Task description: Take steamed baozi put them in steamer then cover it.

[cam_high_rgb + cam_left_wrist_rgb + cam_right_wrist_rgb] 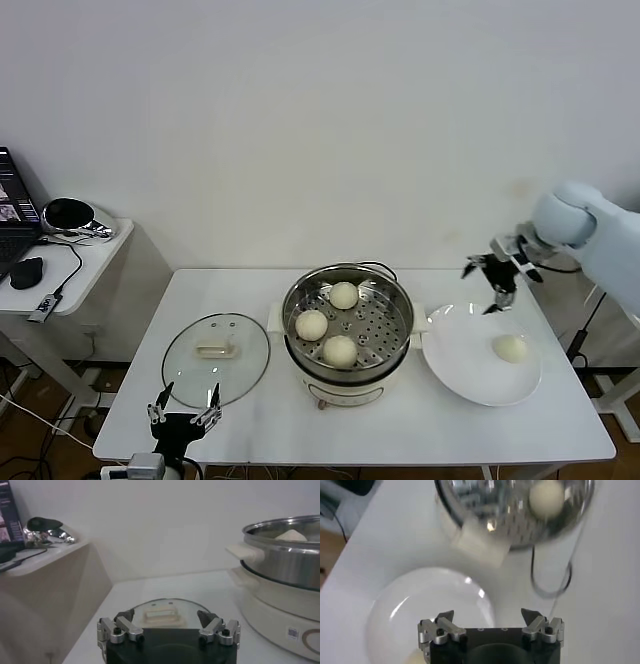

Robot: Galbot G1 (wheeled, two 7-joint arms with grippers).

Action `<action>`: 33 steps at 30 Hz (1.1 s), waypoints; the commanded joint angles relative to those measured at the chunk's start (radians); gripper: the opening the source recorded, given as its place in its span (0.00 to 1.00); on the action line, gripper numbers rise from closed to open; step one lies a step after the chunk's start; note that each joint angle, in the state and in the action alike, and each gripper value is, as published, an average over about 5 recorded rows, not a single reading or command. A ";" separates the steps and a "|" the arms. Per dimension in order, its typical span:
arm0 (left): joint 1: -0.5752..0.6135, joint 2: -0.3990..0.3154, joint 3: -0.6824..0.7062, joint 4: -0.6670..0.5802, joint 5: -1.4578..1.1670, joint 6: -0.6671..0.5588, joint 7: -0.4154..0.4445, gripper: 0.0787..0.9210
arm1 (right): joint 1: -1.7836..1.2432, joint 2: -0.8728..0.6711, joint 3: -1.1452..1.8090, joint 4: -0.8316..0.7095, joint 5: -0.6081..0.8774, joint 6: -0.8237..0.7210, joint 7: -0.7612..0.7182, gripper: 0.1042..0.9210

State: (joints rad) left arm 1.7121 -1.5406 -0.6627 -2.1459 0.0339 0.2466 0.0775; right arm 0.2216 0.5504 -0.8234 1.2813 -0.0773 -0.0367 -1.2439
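Note:
The shiny steel steamer [395, 300] stands mid-table with three baozi [340, 350] on its perforated tray. One more baozi [510, 347] lies on the white plate [460, 370] to its right. My right gripper [492, 278] is open and empty, in the air above the plate's far edge, just behind that baozi. In the right wrist view the plate [420, 610] and steamer [470, 500] show beyond the right gripper [487, 616]. The glass lid [216, 358] lies flat left of the steamer. My left gripper [184, 412] is open and parked at the table's front edge, near the lid [162, 611].
A side table [90, 250] with a laptop [12, 215], a mouse and cables stands at the left. The steamer's cord [552, 580] loops on the table behind it. The wall is close behind the table.

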 commanded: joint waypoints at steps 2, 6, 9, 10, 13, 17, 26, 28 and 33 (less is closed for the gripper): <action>0.011 -0.005 0.004 -0.005 -0.007 0.018 0.002 0.88 | -0.246 -0.050 0.175 -0.128 -0.153 -0.026 0.012 0.88; 0.020 -0.009 0.006 -0.007 0.000 0.016 0.001 0.88 | -0.276 -0.013 0.196 -0.200 -0.176 -0.003 0.018 0.88; 0.024 -0.011 0.004 -0.007 0.006 0.015 0.000 0.88 | -0.293 0.028 0.219 -0.256 -0.196 0.031 0.032 0.88; 0.026 -0.012 0.004 -0.008 0.008 0.015 0.000 0.88 | -0.299 0.042 0.226 -0.272 -0.202 0.043 0.037 0.88; 0.036 -0.013 0.001 -0.014 0.011 0.014 0.001 0.88 | -0.312 0.084 0.242 -0.321 -0.213 0.079 0.056 0.88; 0.046 -0.010 -0.003 -0.014 0.010 0.013 0.002 0.88 | -0.311 0.142 0.252 -0.387 -0.224 0.102 0.069 0.88; 0.041 -0.015 -0.006 -0.014 0.009 0.014 0.002 0.88 | -0.307 0.190 0.247 -0.418 -0.300 0.118 0.039 0.88; 0.040 -0.014 -0.007 -0.014 0.009 0.014 0.002 0.88 | -0.308 0.191 0.247 -0.418 -0.318 0.120 0.030 0.88; 0.039 -0.014 -0.009 -0.013 0.003 0.014 0.004 0.88 | -0.314 0.190 0.247 -0.423 -0.330 0.119 0.029 0.88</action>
State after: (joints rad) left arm 1.7484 -1.5547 -0.6708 -2.1606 0.0412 0.2589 0.0798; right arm -0.0744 0.7079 -0.5905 0.9050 -0.3525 0.0638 -1.2067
